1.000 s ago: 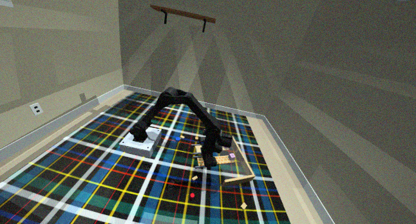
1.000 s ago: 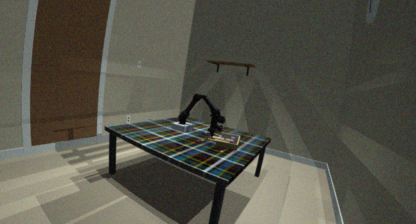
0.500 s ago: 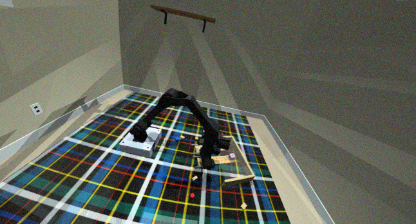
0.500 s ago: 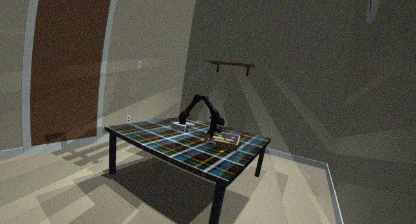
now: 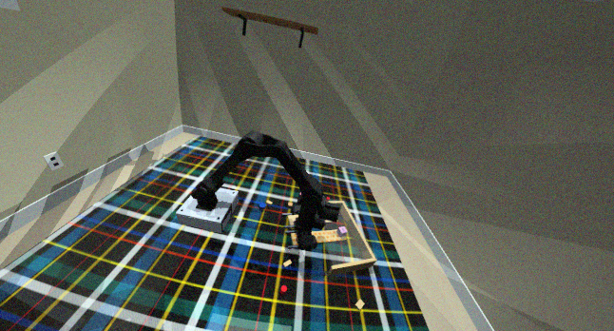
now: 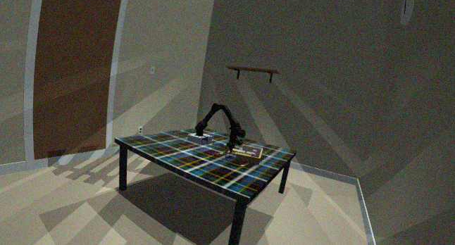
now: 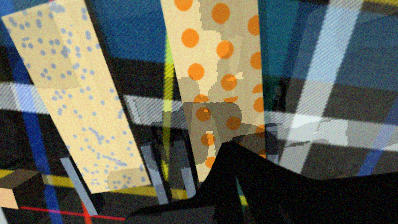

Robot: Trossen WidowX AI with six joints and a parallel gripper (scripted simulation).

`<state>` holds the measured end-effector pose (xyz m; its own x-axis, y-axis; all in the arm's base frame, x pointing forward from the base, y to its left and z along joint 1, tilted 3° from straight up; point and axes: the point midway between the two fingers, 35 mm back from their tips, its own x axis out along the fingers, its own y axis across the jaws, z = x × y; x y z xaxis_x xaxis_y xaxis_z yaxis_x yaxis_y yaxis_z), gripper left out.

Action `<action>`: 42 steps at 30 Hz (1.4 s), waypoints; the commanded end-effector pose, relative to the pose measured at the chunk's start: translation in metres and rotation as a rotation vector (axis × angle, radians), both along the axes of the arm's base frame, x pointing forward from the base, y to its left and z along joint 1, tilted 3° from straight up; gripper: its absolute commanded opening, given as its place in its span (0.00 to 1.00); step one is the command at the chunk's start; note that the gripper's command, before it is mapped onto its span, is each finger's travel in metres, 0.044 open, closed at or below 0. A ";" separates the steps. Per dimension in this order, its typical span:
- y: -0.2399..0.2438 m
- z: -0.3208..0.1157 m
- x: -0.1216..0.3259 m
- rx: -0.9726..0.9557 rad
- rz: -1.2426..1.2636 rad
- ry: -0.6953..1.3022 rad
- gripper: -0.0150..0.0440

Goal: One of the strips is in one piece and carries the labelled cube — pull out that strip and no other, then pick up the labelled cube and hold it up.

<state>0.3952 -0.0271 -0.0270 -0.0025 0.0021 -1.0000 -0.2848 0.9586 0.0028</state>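
Note:
A strip with orange dots (image 5: pixel 328 236) (image 7: pixel 190 38) lies on the plaid table, its near end partly hidden by my gripper in the wrist view. A pinkish-purple cube (image 5: pixel 342 230) sits near its far end; its label is too small to read. A second strip, with blue speckles (image 7: pixel 75 90), lies to the left in the wrist view, and its far end is partly in that view. My gripper (image 5: pixel 306 246) (image 6: pixel 230 151) (image 7: pixel 228 147) is shut and empty, low at the near end of the orange-dotted strip. I cannot tell if it touches the strip.
Thin grey guides (image 7: pixel 80 187) flank the strip ends. A low wooden wall (image 5: pixel 354 265) surrounds the far side of the strips. A red piece (image 5: pixel 283 288), small wooden blocks (image 5: pixel 287 262) (image 7: pixel 9 197) and a blue piece (image 5: pixel 261 205) lie about the table.

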 end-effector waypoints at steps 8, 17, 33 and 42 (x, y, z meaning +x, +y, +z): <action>0.000 -0.002 -0.001 -0.005 0.000 0.002 0.25; 0.000 -0.002 -0.001 -0.005 0.000 0.002 0.25; 0.000 -0.004 0.000 -0.005 0.000 0.002 0.25; -0.001 -0.005 0.000 -0.005 0.000 0.002 0.25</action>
